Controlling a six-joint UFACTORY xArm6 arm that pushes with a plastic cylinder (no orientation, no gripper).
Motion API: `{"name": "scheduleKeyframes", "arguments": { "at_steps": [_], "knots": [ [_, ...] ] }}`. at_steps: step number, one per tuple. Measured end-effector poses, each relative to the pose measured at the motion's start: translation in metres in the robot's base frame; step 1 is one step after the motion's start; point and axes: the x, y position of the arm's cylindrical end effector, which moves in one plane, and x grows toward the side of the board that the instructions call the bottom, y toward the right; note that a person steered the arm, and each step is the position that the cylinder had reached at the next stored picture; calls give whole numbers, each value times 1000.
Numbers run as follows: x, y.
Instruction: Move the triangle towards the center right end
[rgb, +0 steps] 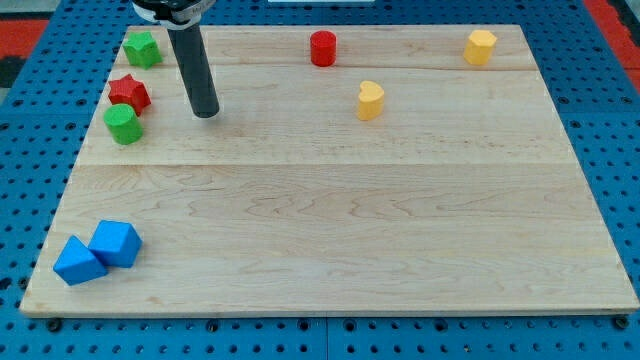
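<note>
My tip (205, 113) ends a straight, smooth dark-grey cylindrical rod

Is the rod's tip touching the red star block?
No. My tip stands apart from the red star, on its right in the view.

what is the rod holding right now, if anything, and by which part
Nothing is held. My tip rests on bare board, apart from every block; the nearest are the red star and the green cylinder to the view's left.
</note>
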Motion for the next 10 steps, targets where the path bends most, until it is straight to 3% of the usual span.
{"name": "scheduleKeyframes", "arguments": {
  "at_steps": [2, 3, 4, 6, 7, 9, 10],
  "knots": [
    [-15, 20],
    [-42, 20],
    [-14, 42],
    [149, 135],
    [243, 129],
    [258, 73],
    [258, -36]
  ]
}}
